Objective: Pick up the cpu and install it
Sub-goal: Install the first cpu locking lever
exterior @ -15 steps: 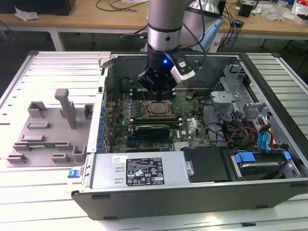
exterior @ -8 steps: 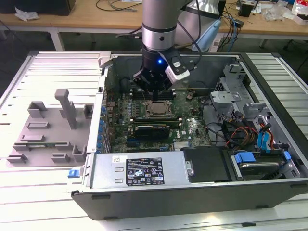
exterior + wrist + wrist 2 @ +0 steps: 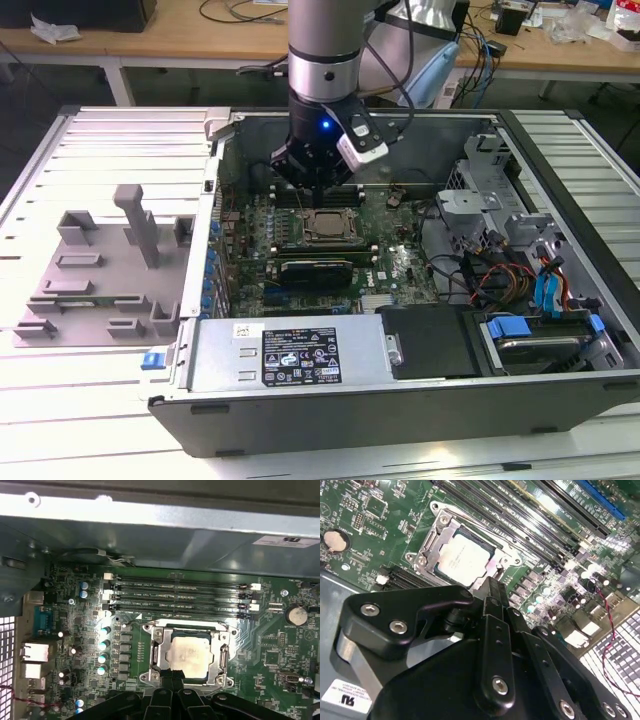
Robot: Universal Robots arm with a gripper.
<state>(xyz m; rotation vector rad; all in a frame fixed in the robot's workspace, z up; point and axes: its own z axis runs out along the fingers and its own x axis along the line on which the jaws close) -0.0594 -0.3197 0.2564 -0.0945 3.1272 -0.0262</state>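
The cpu (image 3: 189,653) lies flat in its socket frame (image 3: 156,655) on the green motherboard (image 3: 280,650), inside the computer case (image 3: 420,410). The end effector (image 3: 172,676) hangs over the socket's edge, fingers drawn together, holding nothing.

surface: ribbed white table (image 3: 70,405) | on it: open computer case (image 3: 400,412); grey moulded tray (image 3: 95,300) at exterior view's left

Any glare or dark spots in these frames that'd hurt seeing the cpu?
Second wrist view: blown-out glare on the motherboard, away from the cpu, which itself reads fine; the end effector is a dark mass in front. First wrist view: case wall glares bright, cpu evenly lit. Exterior view: white table washed out bright, case interior around the cpu much darker.
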